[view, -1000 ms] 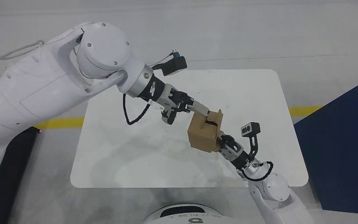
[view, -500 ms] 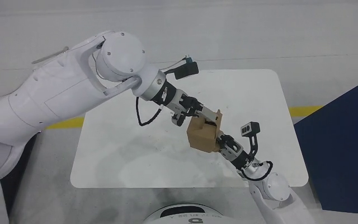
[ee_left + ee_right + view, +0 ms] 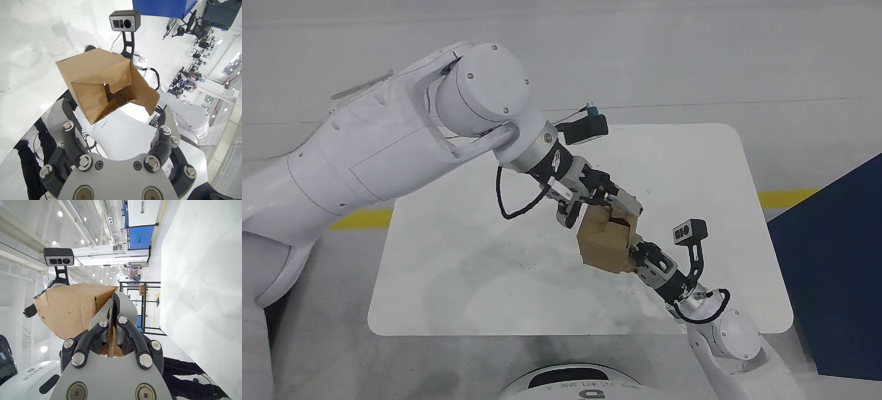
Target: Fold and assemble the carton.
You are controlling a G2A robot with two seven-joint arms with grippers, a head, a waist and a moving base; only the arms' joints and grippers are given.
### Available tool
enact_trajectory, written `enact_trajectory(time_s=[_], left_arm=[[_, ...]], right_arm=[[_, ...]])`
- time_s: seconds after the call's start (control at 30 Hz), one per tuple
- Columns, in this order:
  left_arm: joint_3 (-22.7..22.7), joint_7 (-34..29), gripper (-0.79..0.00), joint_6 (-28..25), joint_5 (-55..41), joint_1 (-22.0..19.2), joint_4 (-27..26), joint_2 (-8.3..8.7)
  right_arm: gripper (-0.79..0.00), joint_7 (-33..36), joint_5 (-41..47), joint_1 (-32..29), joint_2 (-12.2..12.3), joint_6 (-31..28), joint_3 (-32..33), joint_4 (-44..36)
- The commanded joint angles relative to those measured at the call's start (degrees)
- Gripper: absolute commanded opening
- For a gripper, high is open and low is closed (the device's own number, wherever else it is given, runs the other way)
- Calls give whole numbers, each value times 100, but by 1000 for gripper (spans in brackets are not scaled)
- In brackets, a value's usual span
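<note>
A white table (image 3: 442,270) with rounded corners spreads across the top view, and over its right-centre part we find two arms meeting. The left arm (image 3: 412,150), by far the bulkier shape, stretches from the far left side down toward the middle of the table. A dark blue panel (image 3: 842,280) stands off the table's right edge, and a yellow floor line (image 3: 357,218) runs behind the table. The slimmer right arm (image 3: 687,290) extends from the near right corner and points inward at the left one.

Between them the brown carton (image 3: 604,243) is held tilted over the table. In the left wrist view we look straight into the carton's (image 3: 98,75) open end. Its inner flaps are partly folded across the mouth, leaving a dark gap, and one outer flap (image 3: 145,94) stands out loose with a ragged corner.

The right gripper (image 3: 640,256) grips the carton from the near right side. Its own wrist view shows the right gripper (image 3: 113,300) pinched tight on a cardboard wall of the carton (image 3: 66,306).

The left gripper (image 3: 614,200) hangs at the carton's far upper side. In its wrist view we see the left gripper (image 3: 115,106) spread wide to either side of the open end. One fingertip (image 3: 167,111) lies just beside the loose flap's corner, and from this angle we cannot tell whether they touch.

A small black wrist camera (image 3: 587,126) rides on the left arm and a second wrist camera (image 3: 689,231) on the right.
</note>
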Motion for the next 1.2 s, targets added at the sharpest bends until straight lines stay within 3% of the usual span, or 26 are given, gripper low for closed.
enact_trajectory(time_s=[0.0, 0.3, 0.7, 0.97, 1.17], left_arm=[[-2, 0, 0, 25, 17, -10, 67, -63], [44, -31, 0, 200, 208, -50, 300, -311], [247, -99, 0, 132, 214, -200, 457, -468], [261, -149, -219, 82, 249, -217, 507, -504], [283, -189, -320, 42, 316, -225, 534, -518]], right_arm=[[-785, 3, -5, -2, 1, -15, 0, 7], [-785, 8, 2, -10, 6, -32, 11, 35], [-785, -12, 7, 74, 7, 39, -14, 55], [-785, -55, 14, 122, 4, 85, -43, 54], [-785, -74, 18, 153, 3, 118, -62, 59]])
